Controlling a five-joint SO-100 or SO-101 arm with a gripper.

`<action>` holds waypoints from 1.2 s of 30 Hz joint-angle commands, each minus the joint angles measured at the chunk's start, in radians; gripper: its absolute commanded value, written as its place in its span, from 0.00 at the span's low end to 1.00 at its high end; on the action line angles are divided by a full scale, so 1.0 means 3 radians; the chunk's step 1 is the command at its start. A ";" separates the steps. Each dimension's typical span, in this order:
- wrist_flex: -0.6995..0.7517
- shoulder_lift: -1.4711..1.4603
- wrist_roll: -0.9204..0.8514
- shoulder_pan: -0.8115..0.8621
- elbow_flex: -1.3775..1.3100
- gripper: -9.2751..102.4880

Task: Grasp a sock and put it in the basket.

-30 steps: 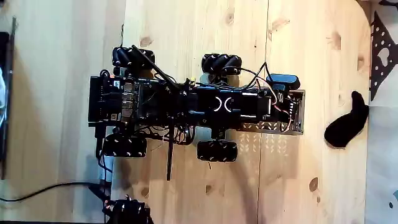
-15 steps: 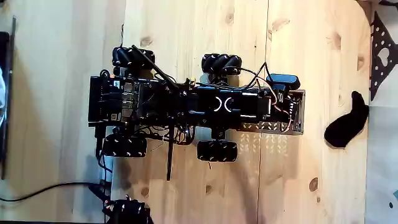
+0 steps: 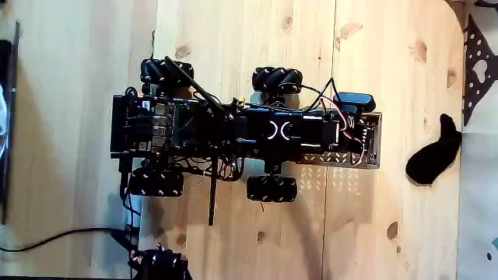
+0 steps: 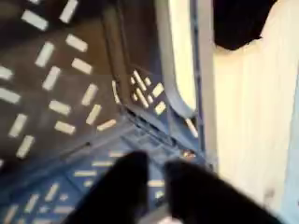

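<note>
The black sock (image 3: 433,152) lies bent on the wooden floor to the right of the wheeled robot in the fixed view, apart from it; its dark edge shows at the top right of the wrist view (image 4: 245,21). The slotted basket (image 3: 334,159) sits at the robot's right end, and the wrist view looks down into its perforated grey-blue inside (image 4: 65,84). My arm lies folded along the robot's body, with the gripper (image 3: 354,134) over the basket. In the wrist view the gripper (image 4: 159,187) is blurred, its two dark fingers slightly apart with nothing between them.
A blue-black device (image 3: 354,101) sits on the robot's top right. A dark patterned object (image 3: 475,62) lines the right edge. A black cable (image 3: 54,233) and another wheeled thing (image 3: 159,264) lie at the bottom left. Bare wood surrounds the sock.
</note>
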 commanded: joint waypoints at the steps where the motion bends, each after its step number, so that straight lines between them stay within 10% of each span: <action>1: 0.0476 0.0031 0.0015 0.0026 0.0015 0.09; 28: 0.0455 0.0026 0.0159 0.0358 0.0015 0.09; 36: -0.0511 0.0000 0.0409 0.0256 -0.0026 0.08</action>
